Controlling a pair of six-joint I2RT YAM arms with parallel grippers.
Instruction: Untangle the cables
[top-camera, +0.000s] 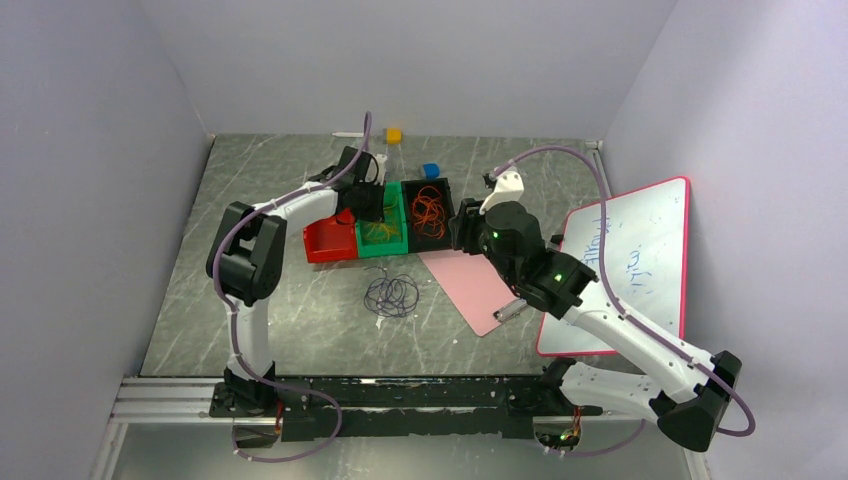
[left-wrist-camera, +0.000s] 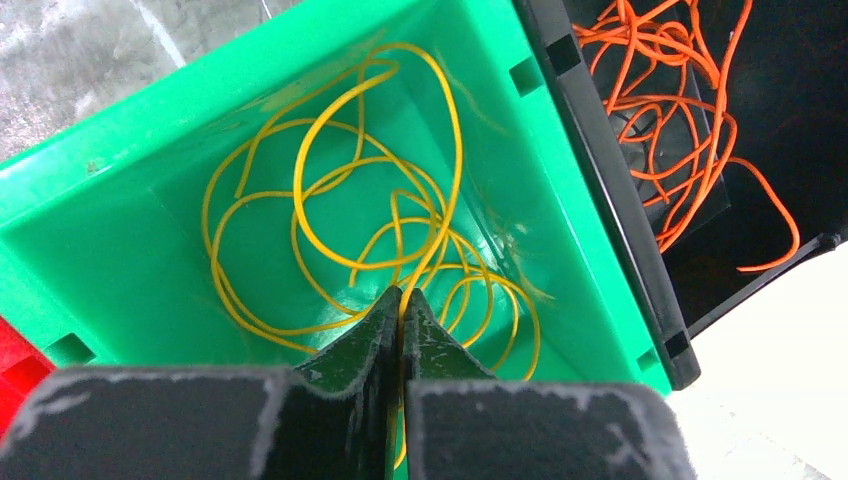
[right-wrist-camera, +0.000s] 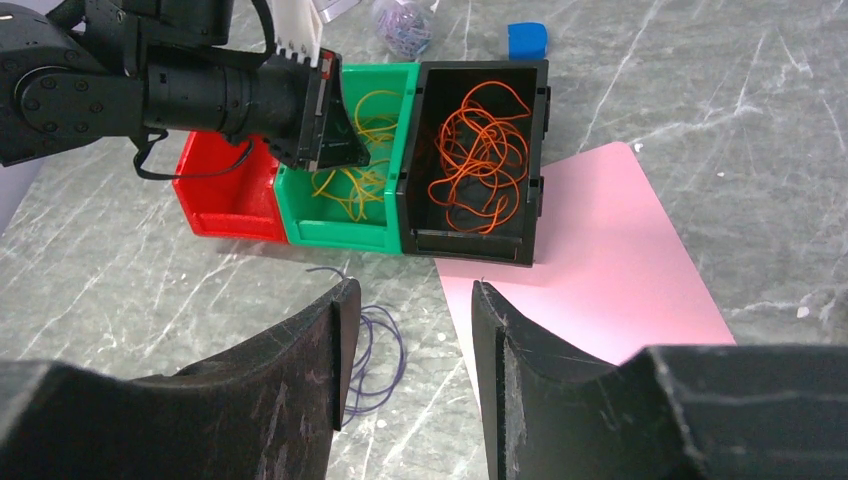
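Plainly, the left gripper (left-wrist-camera: 402, 310) has its jaws pressed tight together low in its own wrist view. It pinches one strand of the yellow cables (left-wrist-camera: 385, 264) (the strand comes out again beneath the tips). The other yellow loops lie on the floor of the green bin (left-wrist-camera: 130, 250). The right gripper (right-wrist-camera: 415, 330) stands about half open with nothing between its fingers, hanging above the grey table (right-wrist-camera: 150, 280) just right of the black bin.

Only the overhead view shows the whiteboard (top-camera: 630, 260), at the right of the frame. It alone also shows the whole pile of purple cables (top-camera: 391, 295), loose on the table below the bins. The right wrist view catches just part of that pile, beside the finger at lower left. That view shows best the black bin (right-wrist-camera: 470, 243) holding the orange cables (right-wrist-camera: 480, 160), right of the green one, and the red bin (right-wrist-camera: 230, 218) at the left. A blue block (right-wrist-camera: 527, 38) sits at its top edge.
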